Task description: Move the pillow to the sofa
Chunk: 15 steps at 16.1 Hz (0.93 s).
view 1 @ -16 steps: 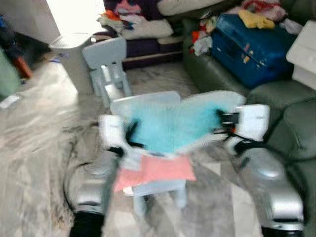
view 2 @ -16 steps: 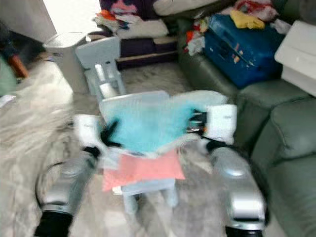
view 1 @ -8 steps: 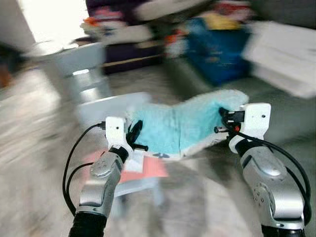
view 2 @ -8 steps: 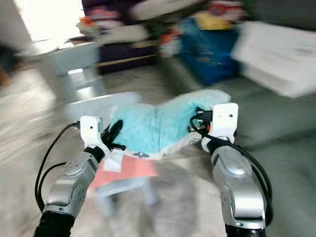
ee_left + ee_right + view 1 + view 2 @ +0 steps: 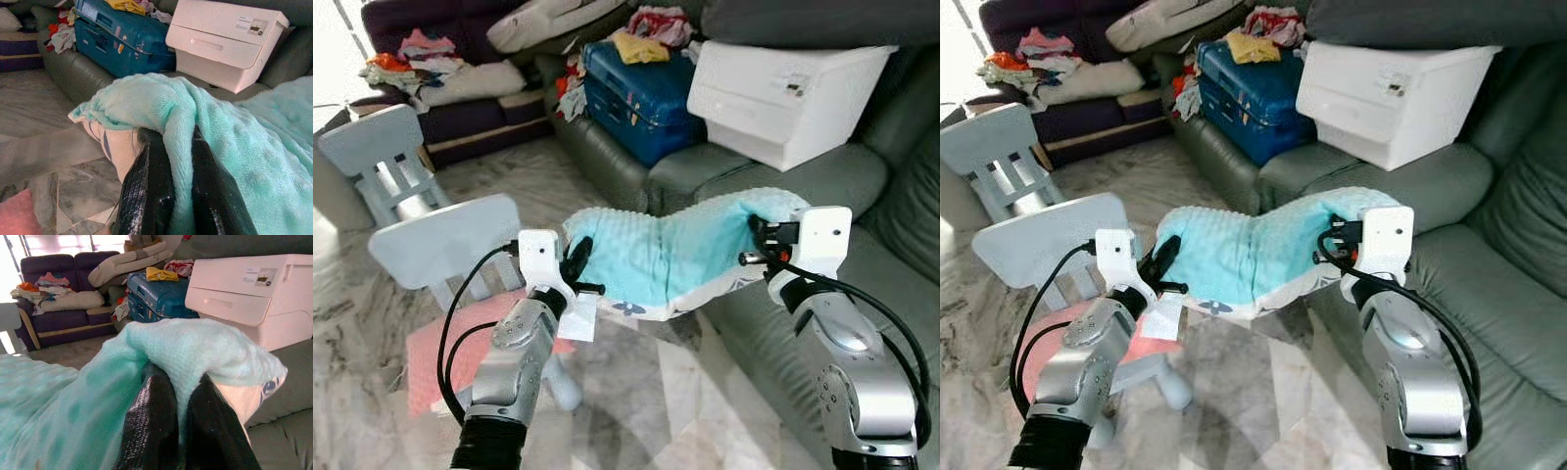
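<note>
A fluffy turquoise pillow with a white printed underside hangs in the air between my two arms. My left gripper is shut on its left end, and the black fingers pinch a fold of the plush fabric. The right gripper is shut on the other end, its fingers squeezing the pillow's corner. The pillow sags in the middle. It hovers over the near edge of the dark green sofa, whose seat cushions run to my right and ahead.
A white storage box and a blue suitcase sit on the sofa's far cushions among piled clothes. A pale blue child's chair with a pink cushion stands at my left. A second small chair is farther back on the marble floor.
The camera has swung right, so the sofa now fills the right side and the chair sits at left. Both grippers keep their hold on the pillow.
</note>
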### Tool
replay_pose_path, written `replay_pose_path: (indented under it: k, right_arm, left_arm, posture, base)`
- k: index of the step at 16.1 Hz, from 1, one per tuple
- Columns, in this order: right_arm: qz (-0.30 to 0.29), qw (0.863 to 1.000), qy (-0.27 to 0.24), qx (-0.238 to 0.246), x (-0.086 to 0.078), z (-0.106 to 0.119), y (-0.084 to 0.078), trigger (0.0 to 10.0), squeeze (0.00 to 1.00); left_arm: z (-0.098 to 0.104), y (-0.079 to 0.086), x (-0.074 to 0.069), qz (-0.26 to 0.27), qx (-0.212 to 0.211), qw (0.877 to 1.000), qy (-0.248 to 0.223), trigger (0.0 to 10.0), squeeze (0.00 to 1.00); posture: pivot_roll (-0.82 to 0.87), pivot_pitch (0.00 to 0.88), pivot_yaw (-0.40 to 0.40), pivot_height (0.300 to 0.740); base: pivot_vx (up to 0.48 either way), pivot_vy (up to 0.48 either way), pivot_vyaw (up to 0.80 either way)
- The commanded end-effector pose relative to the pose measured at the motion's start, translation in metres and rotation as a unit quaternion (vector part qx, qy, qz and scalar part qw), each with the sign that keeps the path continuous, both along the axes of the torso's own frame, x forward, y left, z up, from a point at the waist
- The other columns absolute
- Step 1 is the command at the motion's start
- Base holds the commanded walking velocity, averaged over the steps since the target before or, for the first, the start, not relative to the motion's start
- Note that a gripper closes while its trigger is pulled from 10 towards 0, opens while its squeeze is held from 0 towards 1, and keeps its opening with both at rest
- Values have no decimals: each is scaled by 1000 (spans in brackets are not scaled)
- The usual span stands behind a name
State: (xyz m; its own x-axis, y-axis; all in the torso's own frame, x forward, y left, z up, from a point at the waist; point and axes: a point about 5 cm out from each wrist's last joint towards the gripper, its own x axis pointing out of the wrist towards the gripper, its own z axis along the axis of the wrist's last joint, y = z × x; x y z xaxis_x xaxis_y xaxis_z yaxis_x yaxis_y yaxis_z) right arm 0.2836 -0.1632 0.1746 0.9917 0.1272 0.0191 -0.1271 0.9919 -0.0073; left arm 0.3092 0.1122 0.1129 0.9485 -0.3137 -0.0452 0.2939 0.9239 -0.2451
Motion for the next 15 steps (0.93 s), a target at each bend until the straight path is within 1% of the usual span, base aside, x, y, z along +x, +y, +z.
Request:
replay_pose_path:
  k: [1, 6, 13, 15]
  right_arm:
    - [19, 1000, -20, 7, 0, 9, 10, 10000, 0]
    - [17, 1000, -20, 7, 0, 9, 10, 10000, 0]
    - [10, 1000, -17, 0, 0, 8, 9, 10000, 0]
    - [8, 1000, -16, -1, 0, 8, 9, 10000, 0]
  left_arm:
    - [5, 10, 4, 11, -1, 1000, -6, 10000, 0]
    - [6, 10, 5, 13, 0, 1000, -1, 10000, 0]
    - [2, 6, 5, -1, 3, 1000, 12, 10000, 0]
    - [1, 5, 6, -2, 11, 1000, 15, 10000, 0]
  posture:
    - [-267, 0, 65, 740]
    - [-267, 0, 68, 740]
    - [-270, 0, 70, 740]
    - [-271, 0, 70, 740]
  base:
    - [0, 480, 0]
    - [0, 480, 0]
    - [0, 480, 0]
    - [0, 480, 0]
